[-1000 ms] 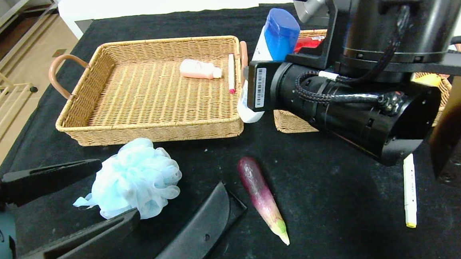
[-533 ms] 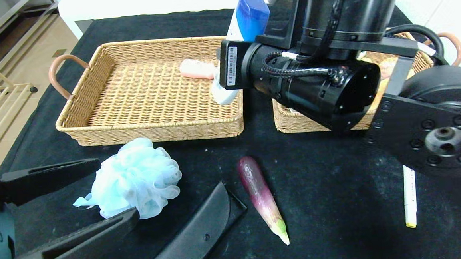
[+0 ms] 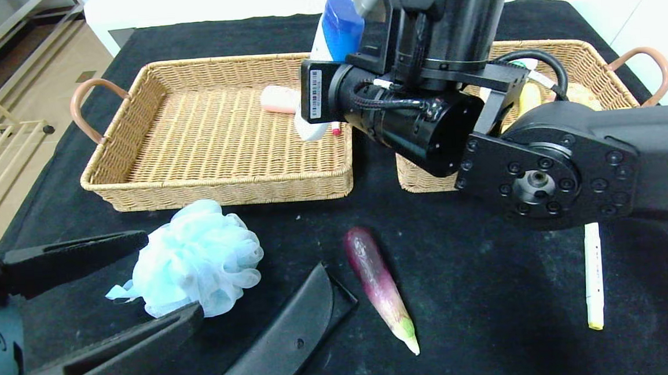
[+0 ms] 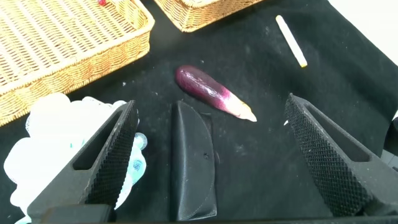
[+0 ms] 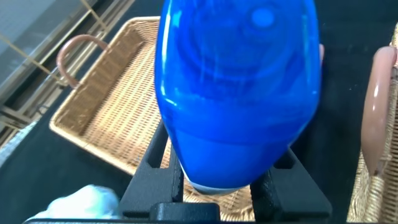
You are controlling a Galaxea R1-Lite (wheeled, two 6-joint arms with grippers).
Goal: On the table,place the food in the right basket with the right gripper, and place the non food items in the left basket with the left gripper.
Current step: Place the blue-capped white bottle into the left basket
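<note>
- Closest in, the left gripper (image 3: pixel 86 307) hangs low at the near left corner of the table (image 3: pixel 491 294), jaws spread wide and gripping nothing.
- Under and beyond the far finger sits the pale blue bath pouf (image 3: pixel 196 257), just touching the near finger in the head view.
- Right beside it, the black glasses case (image 3: pixel 288 341) lies flat on the cloth, angled toward the table's middle.
- Next along, the purple eggplant (image 3: pixel 378 286) rests on the table, green tip pointing at the near edge, just beside the case but apart from it.
- Over on the right, the white marker (image 3: pixel 593 276) lies lengthwise, yellow tip nearest us, well apart from the eggplant and partly under the right arm's joint.
- Moving back, the left basket (image 3: pixel 135 165) sits behind the pouf; inside, near its far right corner, a small pink bottle (image 3: pixel 278 100) lies on its side, with a red tip of something peeking out just below the arm.
- And here's the action: the right gripper (image 5: pixel 227 180) is up over the left basket's right side, clamped on the white bottle (image 3: pixel 326 54), blue cap (image 5: pixel 239 81) uppermost, its white base hanging over the basket's weave.
- Farther right, the right basket (image 3: pixel 587 62) sits mostly behind the right arm; something yellow shows inside, too hidden to name.
</note>
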